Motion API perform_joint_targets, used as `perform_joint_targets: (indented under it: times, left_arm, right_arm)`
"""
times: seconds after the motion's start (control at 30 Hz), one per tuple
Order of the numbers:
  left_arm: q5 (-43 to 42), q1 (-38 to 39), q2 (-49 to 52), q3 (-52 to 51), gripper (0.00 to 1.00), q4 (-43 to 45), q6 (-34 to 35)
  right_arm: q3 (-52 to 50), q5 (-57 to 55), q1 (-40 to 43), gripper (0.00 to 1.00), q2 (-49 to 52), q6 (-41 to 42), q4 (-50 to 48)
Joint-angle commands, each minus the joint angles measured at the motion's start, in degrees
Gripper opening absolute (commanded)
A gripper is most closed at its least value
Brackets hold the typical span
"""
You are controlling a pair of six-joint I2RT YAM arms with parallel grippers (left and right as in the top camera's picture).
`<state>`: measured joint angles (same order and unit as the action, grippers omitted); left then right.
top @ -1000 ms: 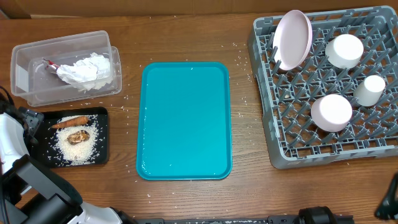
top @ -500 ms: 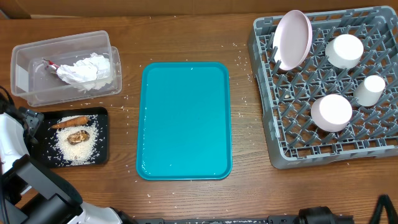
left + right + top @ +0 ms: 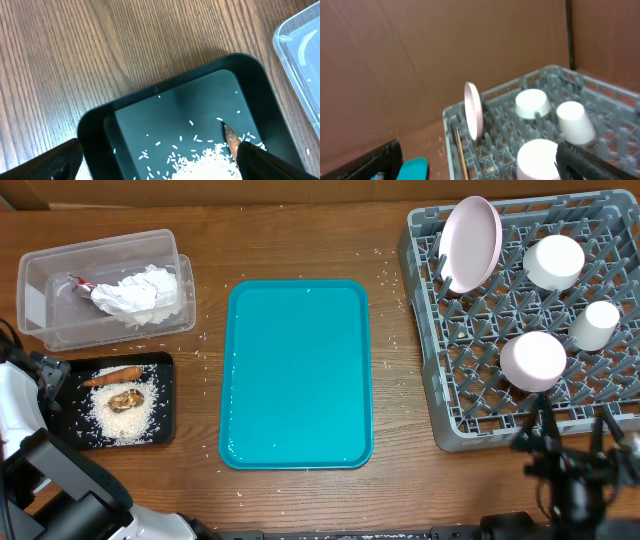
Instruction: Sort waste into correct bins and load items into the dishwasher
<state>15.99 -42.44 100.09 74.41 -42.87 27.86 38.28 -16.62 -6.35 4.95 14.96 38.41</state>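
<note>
Rack (image 3: 470, 418) sits at the table's (image 3: 300, 230) right end, filling it from back edge nearly to front edge.
- Plate (image 3: 470, 242) stands on edge in the rack's back-left corner, leaning between pegs.
- One bowl (image 3: 554, 260) upside down along the rack's back row, right of the plate. Second bowl (image 3: 533, 360) upside down nearer the rack's front edge.
- Cup (image 3: 597, 323) upside down and tilted, near the rack's right side, between the two bowls.

Clear tub (image 3: 40, 280) at the table's back-left corner. Crumpled napkins (image 3: 140, 293) lie inside, toward its right half.

Black tray (image 3: 165, 405) just in front of the tub, by the table's left edge. In it: a heap of rice (image 3: 125, 420), the scrap (image 3: 125, 399) lying on the rice, the carrot strip (image 3: 112, 376) behind the scrap, along the tray's back side.

Teal tray (image 3: 297, 375) in the middle of the table, between the bins and the rack, apart from both. Loose grains scattered on the wood around it and off the rack's left side.

Left gripper (image 3: 160, 152): above the black tray's left end, jaws wide apart, nothing between them; its camera looks down on rice, the carrot strip's tip and a corner of the tub.

Right gripper (image 3: 477, 152): off the rack's front edge near the table's front-right corner, pointed across the rack toward the crockery, jaws wide apart, holding nothing.
</note>
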Motion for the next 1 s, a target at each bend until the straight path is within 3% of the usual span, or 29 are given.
perform_joint_targets:
  times: [0.0, 0.27, 0.5, 0.97]
  left_arm:
    - [0.9, -0.3, -0.1, 0.9, 1.00, 0.0, -1.1]
    - [0.9, -0.3, -0.1, 0.9, 1.00, 0.0, -1.1]
    - [0.9, -0.3, -0.1, 0.9, 1.00, 0.0, -1.1]
    - [0.9, -0.3, -0.1, 0.9, 1.00, 0.0, -1.1]
  right_arm:
    - [-9.8, 0.4, 0.4, 1.00, -3.4, -0.1, -9.4]
    - [-29.2, 10.2, 2.7, 1.00, -4.7, -0.1, -36.4]
    - [-37.6, 18.1, 6.9, 1.00, -4.8, -0.1, -47.6]
    - [-37.8, 13.3, 6.7, 1.00, -4.8, -1.4, -34.3]
